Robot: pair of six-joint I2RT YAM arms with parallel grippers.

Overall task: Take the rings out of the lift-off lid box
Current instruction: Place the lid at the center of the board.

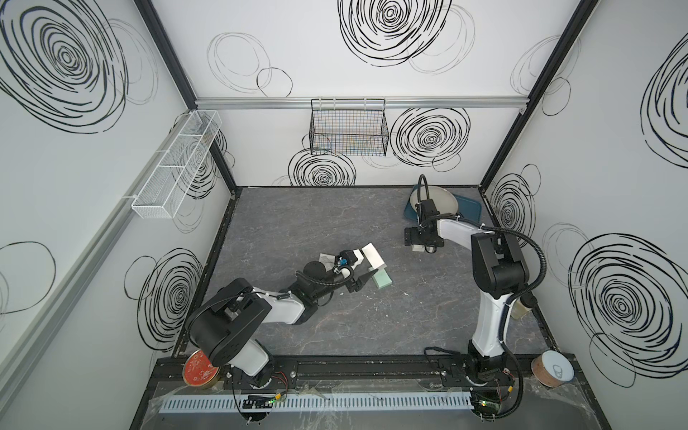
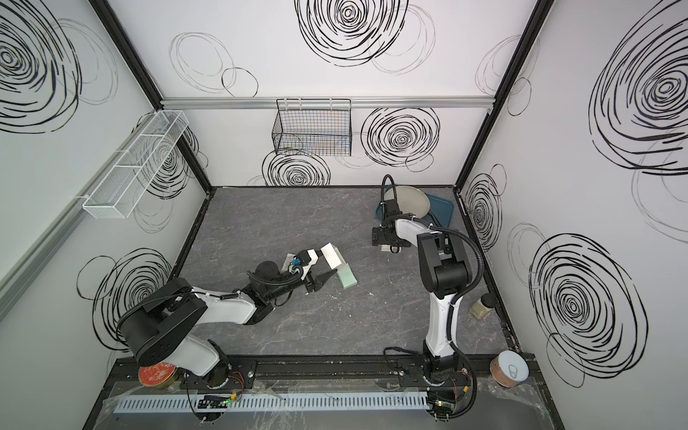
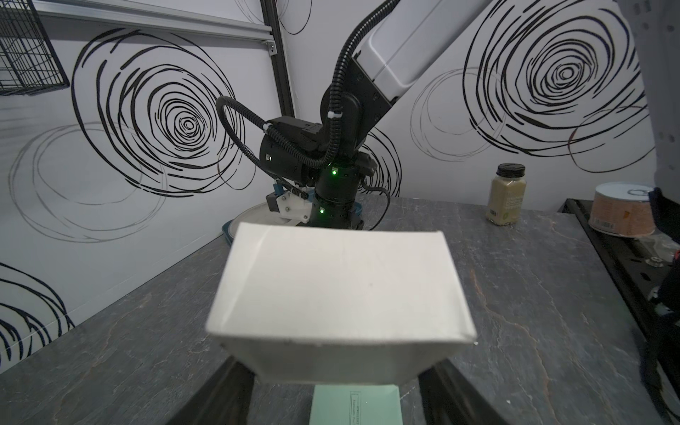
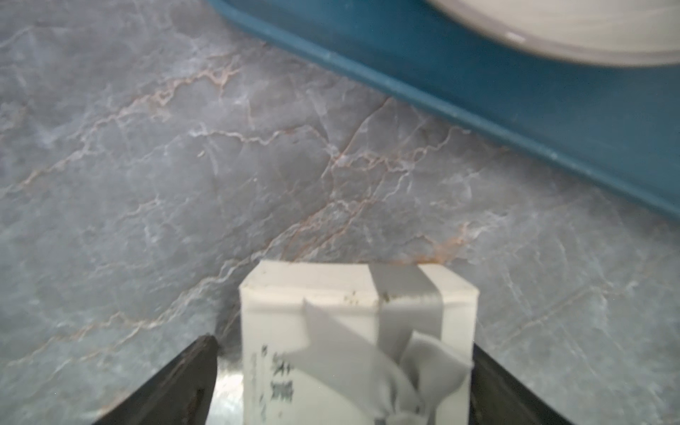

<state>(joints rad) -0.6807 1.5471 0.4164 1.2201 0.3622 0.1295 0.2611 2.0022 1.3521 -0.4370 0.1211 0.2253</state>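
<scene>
Left arm extended centre-frame, left gripper grasping tilted white box; right arm elbow-high, right gripper released astride ribboned box

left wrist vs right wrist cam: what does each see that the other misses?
Left wrist only: left end effector clamped on an open white box, mint box beneath, spice jar, can, the right arm. Right wrist only: right end effector open astride a ribboned white box. Both: marbled tabletop, plate on blue tray. Rings show in left wrist only.
</scene>
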